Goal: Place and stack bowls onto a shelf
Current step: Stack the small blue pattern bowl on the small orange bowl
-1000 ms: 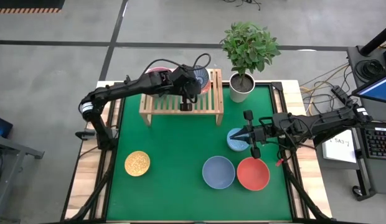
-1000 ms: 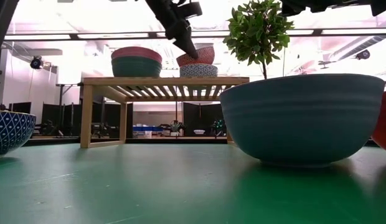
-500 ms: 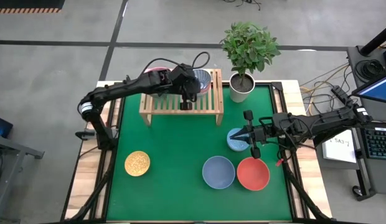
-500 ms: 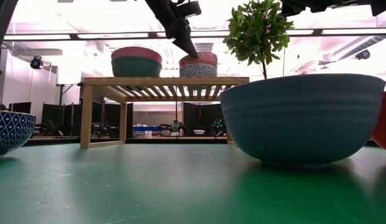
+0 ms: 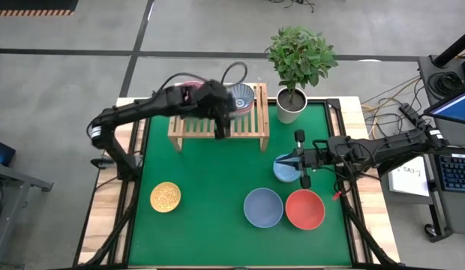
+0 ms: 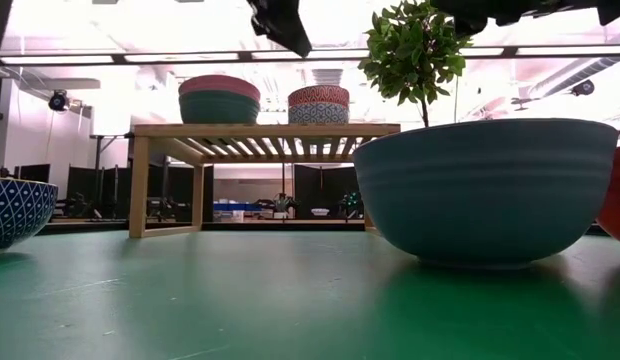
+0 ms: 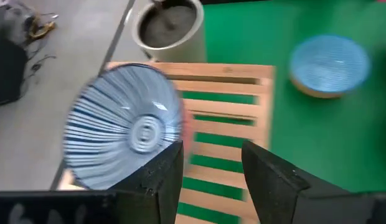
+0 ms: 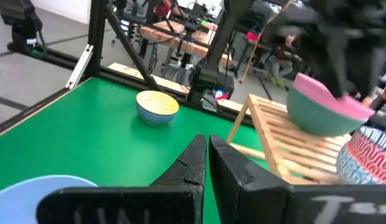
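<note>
1. Four bowls already sit on the shelf [image 5: 217, 132] at the far side of the table: a pink bowl [image 6: 219, 86] nested in a teal one [image 6: 219, 107] on its left half, and an orange patterned bowl [image 6: 319, 96] on a blue-white one [image 6: 319, 114] toward its right.
2. Left gripper [image 7: 208, 171] hangs above the near edge of the shelf just beside that right-hand stack, jaws parted with nothing between them — it touches no bowl.
3. Right gripper [image 5: 302, 166] waits over the light blue bowl [image 5: 286, 168] on the right of the mat, fingers pressed together and empty.
4. Four bowls are left on the green mat: the light blue one, a blue-grey bowl [image 5: 262, 208] and a red bowl [image 5: 304, 209] near the front, and a yellow bowl [image 5: 165, 197] at the near left.
5. They look hard, glazed and slick — probably light but chippable, so I'd pinch a rim wall, one finger inside, and set it down gently.
</note>
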Controlling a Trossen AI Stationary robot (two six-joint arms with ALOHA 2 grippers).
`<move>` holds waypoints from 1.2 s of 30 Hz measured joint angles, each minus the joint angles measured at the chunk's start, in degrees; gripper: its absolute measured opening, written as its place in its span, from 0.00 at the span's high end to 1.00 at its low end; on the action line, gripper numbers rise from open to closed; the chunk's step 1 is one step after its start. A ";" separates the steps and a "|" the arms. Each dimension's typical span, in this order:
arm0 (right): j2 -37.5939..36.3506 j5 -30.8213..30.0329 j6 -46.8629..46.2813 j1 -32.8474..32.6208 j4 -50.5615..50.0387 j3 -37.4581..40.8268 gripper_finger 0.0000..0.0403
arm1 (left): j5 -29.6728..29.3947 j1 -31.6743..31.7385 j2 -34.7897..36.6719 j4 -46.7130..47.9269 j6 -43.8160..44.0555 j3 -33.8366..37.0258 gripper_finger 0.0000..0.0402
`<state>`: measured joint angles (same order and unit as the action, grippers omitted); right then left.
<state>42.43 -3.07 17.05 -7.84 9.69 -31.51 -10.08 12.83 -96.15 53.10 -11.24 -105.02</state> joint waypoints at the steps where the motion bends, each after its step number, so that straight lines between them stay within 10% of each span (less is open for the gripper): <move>1: 0.14 -0.13 -1.10 0.00 -0.08 0.00 0.98 | -0.03 -1.26 1.11 -0.11 0.48 1.54 0.65; 12: 6.24 -1.99 -6.92 -0.02 0.59 0.00 0.98 | -3.29 -20.47 20.99 -19.24 11.41 30.04 0.73; 20: 10.49 -15.33 -6.57 0.69 8.71 -0.93 0.98 | -21.44 -34.19 31.41 -25.77 22.12 44.21 0.73; 36: 27.50 -16.01 -6.60 20.03 3.25 -24.59 0.98 | -32.96 -42.07 32.86 -31.54 24.34 48.70 0.73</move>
<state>69.93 -19.08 10.46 12.19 12.95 -56.10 -43.04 -29.24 -63.29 21.55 13.10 -56.31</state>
